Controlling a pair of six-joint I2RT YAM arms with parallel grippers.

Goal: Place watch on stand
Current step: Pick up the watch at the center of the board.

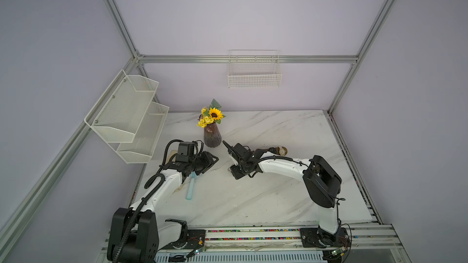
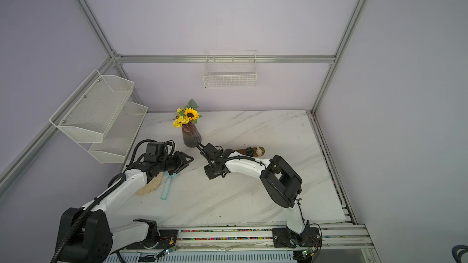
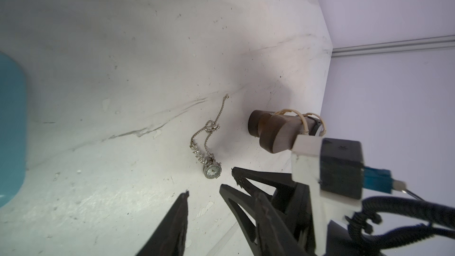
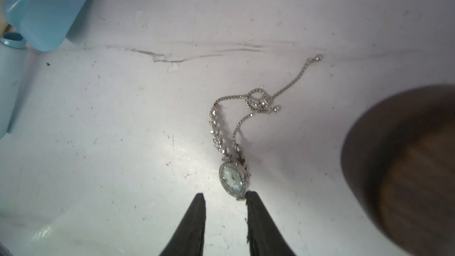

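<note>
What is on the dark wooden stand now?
Two watches wrap around the stand: a dark-faced watch and a pale-faced watch. The right arm covers one end of the stand in both top views. The silver watch lies on the table.

Top pair overhead; wrist views close, sharing watch, perhaps stand.

I note a white marble-veined tabletop. Directly on it:
- ribbed dark vase, toward the back
- dark wooden stand, to its right
- silver chain watch, lying flat near the stand, not touching it
- pale blue tool, just beside a pale wooden board
</note>
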